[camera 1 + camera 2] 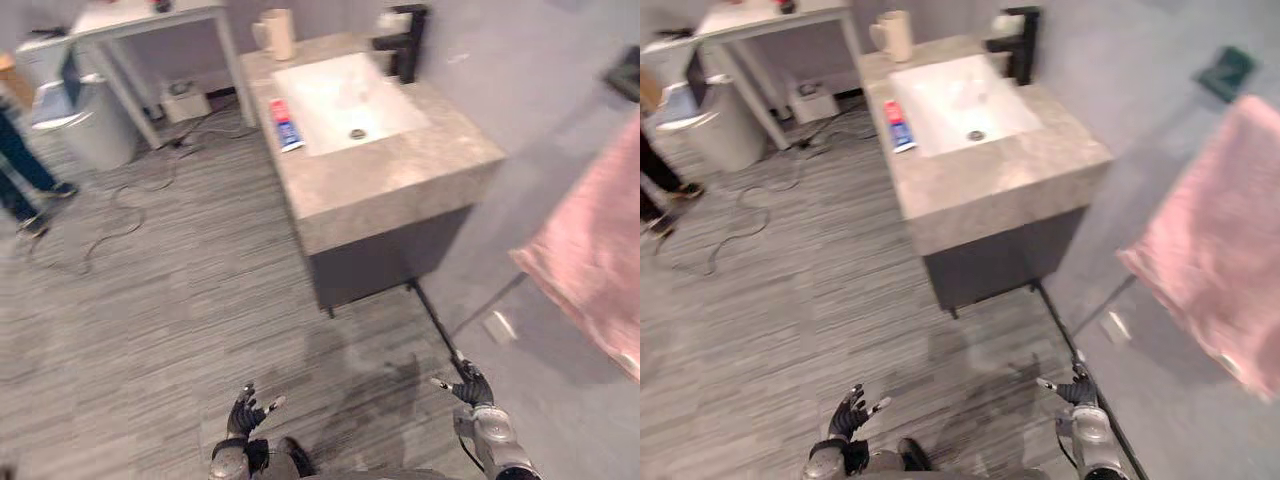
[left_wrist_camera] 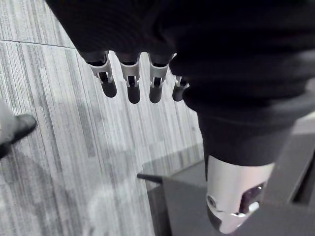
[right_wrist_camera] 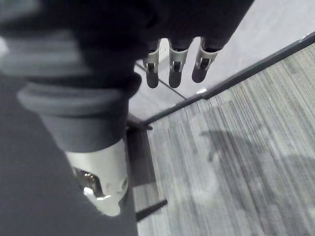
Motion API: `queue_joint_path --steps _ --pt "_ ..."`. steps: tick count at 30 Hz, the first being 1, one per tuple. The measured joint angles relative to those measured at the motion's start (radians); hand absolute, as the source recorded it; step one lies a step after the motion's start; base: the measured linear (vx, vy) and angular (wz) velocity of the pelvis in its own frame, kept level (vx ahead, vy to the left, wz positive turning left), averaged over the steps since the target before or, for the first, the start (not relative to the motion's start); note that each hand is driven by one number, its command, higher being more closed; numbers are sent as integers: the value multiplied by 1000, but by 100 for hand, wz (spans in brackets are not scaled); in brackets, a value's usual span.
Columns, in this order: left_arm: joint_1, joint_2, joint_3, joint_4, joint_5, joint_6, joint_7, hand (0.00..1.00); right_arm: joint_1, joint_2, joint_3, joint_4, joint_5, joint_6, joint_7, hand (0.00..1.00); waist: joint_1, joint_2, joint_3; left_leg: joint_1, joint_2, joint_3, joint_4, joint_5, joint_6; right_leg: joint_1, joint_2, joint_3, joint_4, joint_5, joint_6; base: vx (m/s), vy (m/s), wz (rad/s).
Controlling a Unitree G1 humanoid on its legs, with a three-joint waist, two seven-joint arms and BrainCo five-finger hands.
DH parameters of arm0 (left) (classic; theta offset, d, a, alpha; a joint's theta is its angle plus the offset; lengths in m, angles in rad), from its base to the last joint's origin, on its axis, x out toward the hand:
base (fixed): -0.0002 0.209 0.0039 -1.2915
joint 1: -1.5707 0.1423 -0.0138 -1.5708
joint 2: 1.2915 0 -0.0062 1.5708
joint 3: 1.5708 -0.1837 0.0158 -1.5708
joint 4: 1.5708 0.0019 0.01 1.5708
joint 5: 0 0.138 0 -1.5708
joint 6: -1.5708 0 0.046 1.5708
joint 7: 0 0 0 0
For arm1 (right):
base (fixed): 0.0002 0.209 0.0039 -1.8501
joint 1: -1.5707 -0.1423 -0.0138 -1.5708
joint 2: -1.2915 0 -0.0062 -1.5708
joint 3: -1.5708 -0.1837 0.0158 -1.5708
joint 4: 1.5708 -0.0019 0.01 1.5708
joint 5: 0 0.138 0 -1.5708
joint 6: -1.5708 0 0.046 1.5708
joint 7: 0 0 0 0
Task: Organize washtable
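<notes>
Here, toothpaste tube lies beside basin; its print blurred.

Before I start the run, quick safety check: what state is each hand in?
Left hand: open, fingers spread, holding nothing.
Right hand: open, fingers straight, holding nothing.

The pink towel on the right runs past the edge of view, so what it hangs from is lost. A person at the far left is cut down to legs and shoes. The white table is cropped along the top. The print on the toothpaste tube on the counter is too blurred to read. The dark thing on the wall is a blur.
</notes>
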Motion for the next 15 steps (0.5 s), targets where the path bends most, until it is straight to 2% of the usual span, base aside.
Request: queue_joint_path --steps 1,2,3,4,5,6,7,8,9,10,11,12,13,15 --pt "1 13 4 2 1 1 -1 0 3 25 2 10 -2 2 3 0 10 -20 6 -7 -21 -18 27 -18 24 15 -23 -22 0 12 13 42 217 69" --pt "7 20 8 3 7 3 -3 0 3 49 12 29 -5 5 4 0 22 -34 6 -40 -19 -36 116 -67 49 30 -38 -29 0 23 12 65 252 59" --pt "8 28 13 3 9 3 -3 0 -4 59 24 33 -6 7 7 0 34 -32 7 -73 -1 -47 204 -115 67 40 -39 -27 -6 28 5 60 231 41" --pt "12 34 33 5 13 3 -3 0 -14 61 42 34 -6 7 8 0 39 -28 9 -103 13 -56 285 -157 84 51 -41 -26 -11 30 6 55 268 22" --pt "12 35 49 9 25 3 -3 0 -24 59 44 31 -6 7 12 0 51 -11 20 -123 30 -73 366 -206 93 67 -43 -26 -6 41 24 15 272 18" --pt "14 35 54 14 33 2 -3 0 -24 55 44 32 -6 8 17 0 63 6 20 -139 32 -97 405 -250 93 71 -51 -12 12 39 29 -13 230 15" --pt "19 35 55 16 34 2 -3 0 -23 53 44 32 -6 8 18 0 64 14 21 -143 29 -108 419 -277 91 69 -59 8 30 35 31 -50 262 26" --pt "30 36 51 18 35 2 -5 0 -23 53 44 33 -6 11 21 0 70 16 24 -159 -5 -144 442 -312 96 54 -88 98 83 -3 -6 -53 239 39" --pt "31 39 43 19 35 3 -5 0 -18 54 41 29 -5 11 22 0 68 10 27 -165 -24 -164 443 -322 102 27 -102 171 124 -41 -61 -79 267 98" --pt "29 40 36 15 36 3 -5 0 9 54 38 28 -3 17 24 0 51 -2 31 -184 -85 -229 436 -323 112 -17 -95 381 183 -158 -91 -49 186 167" --pt "26 44 36 14 36 3 -5 0 34 57 37 28 7 22 27 0 33 -20 45 -185 -156 -309 417 -317 136 -51 -46 577 230 -243 -72 -25 130 184" --pt "28 47 38 15 36 3 -5 0 44 60 37 28 8 24 27 0 29 -29 51 -182 -185 -342 409 -316 137 -71 -29 642 261 -266 -54 28 86 181" --pt "28 58 47 17 35 6 -5 0 61 69 37 28 23 26 29 0 28 -47 62 -177 -222 -386 405 -316 137 -121 -1 691 328 -291 -16 53 58 145" --pt "35 71 54 17 33 7 -2 0 71 74 40 28 38 25 30 0 32 -55 73 -162 -247 -441 402 -316 137 -177 14 670 391 -313 5 93 26 124"
